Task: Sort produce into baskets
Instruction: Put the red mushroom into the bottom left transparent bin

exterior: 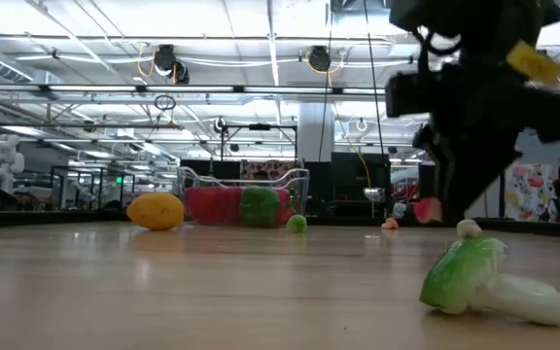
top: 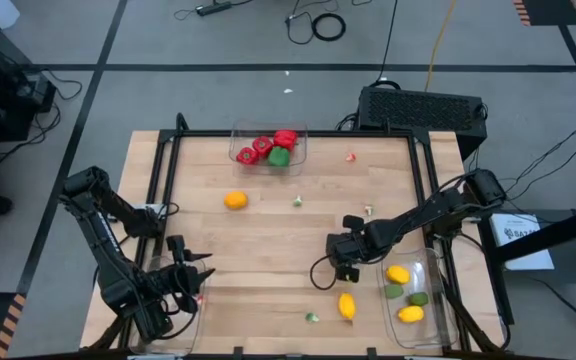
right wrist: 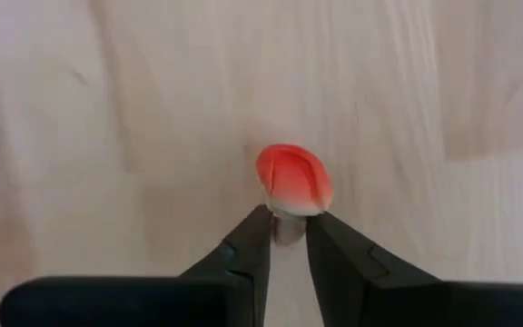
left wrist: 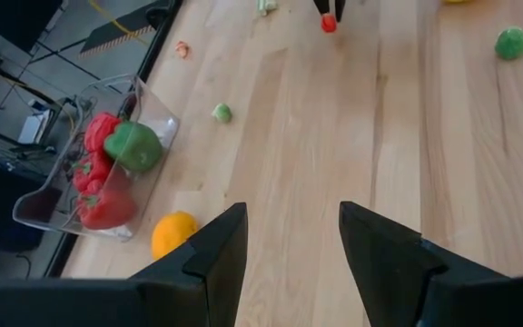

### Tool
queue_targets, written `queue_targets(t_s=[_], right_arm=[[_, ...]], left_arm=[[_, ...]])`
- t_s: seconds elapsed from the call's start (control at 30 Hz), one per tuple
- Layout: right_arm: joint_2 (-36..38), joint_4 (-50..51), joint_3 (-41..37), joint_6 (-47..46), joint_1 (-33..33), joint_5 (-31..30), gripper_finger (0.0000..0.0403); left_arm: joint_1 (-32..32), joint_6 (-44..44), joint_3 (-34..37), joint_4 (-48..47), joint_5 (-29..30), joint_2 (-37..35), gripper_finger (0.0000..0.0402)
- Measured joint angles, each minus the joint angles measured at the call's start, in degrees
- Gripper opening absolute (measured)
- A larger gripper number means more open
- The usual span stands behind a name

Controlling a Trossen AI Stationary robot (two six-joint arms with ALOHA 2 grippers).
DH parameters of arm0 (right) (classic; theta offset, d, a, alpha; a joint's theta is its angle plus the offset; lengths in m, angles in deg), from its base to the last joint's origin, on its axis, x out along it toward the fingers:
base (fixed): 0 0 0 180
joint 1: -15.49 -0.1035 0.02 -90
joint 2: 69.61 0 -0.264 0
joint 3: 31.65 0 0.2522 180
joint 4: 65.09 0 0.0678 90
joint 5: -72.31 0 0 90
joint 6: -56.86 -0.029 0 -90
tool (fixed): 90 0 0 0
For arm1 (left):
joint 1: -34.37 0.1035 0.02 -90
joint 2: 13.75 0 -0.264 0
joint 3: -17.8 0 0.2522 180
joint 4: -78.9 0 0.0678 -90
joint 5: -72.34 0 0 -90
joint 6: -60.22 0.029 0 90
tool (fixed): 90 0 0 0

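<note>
Between my right gripper's (right wrist: 286,238) closed-in fingers sits a small red-and-white bit (right wrist: 294,179), gripped; peppers (top: 269,149) and two lemons (top: 405,292) are binned, while another lemon, an orange (top: 235,200) and scattered bits beyond remain loose.

**Right arm pinching, left arm waiting**

The right arm reaches in from the table's right edge toward the middle, its gripper (right wrist: 287,238) pointed down, fingers closed on a small red piece (right wrist: 294,178). The left arm is folded at the near left corner, its gripper (left wrist: 293,245) parted and holding nothing.
</note>
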Motion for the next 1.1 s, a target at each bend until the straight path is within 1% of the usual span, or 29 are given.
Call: queue_targets(t_s=[0.13, 0.23, 0.3, 0.4, 0.53, 0.63, 0.7, 0.77, 0.87, 0.97, 1.1], right_arm=[[0.37, -2.31, 3.05, 1.84, -0.11, 0.31, 0.0066], [0.59, -6.87, 5.92, 4.07, -0.09, 0.32, 0.0066], [0.59, -9.74, 7.8, 6.25, -0.11, 0.34, 0.0066], [0.59, -14.08, 10.69, 10.81, -0.11, 0.77, 0.0066], [0.59, -17.52, 14.97, 18.97, -0.12, 4.38, 0.0066], [0.59, -18.48, 18.24, 23.22, -0.16, 4.97, 0.0066], [0.59, -18.47, 20.18, 25.9, -0.16, 5.02, 0.0066], [0.59, -18.44, 21.92, 28.14, -0.13, 4.98, 0.0066], [0.61, -18.82, 23.62, 29.6, -0.13, 4.76, 0.0066], [0.64, -20.61, 23.72, 30.07, -0.13, 4.72, 0.0066], [0.64, -19.88, 23.72, 30.2, -0.15, 4.72, 0.0066]], left_arm=[[0.0, 0.04, 0.0, 0.18, 2.51, 0.0, 0.0182], [0.14, 0.52, 0.0, 1.99, 6.77, 0.0, 0.0182], [0.61, 2.47, 0.0, 4.34, 9.32, 0.0, 0.0182], [1.44, 10.18, 0.0, 9.61, 10.39, 0.0, 0.0182], [3.21, 22.46, 0.0, 20.7, 10.73, 0.0, 0.0182], [5.23, 30.7, 0.0, 30.49, 12.3, 0.0, 0.0183], [6.38, 37.63, 0.0, 36.2, 12.09, 0.0, 0.0186], [7.5, 41.67, 0.0, 41.12, 11.89, 0.0, 0.0193], [9.48, 43.81, 0.0, 46.25, 11.68, 0.0, 0.021], [11.38, 43.72, 0.85, 50.47, 11.6, 0.47, 0.0231], [13.11, 43.82, 2.75, 56.32, 10.97, 2.14, 0.0256]])
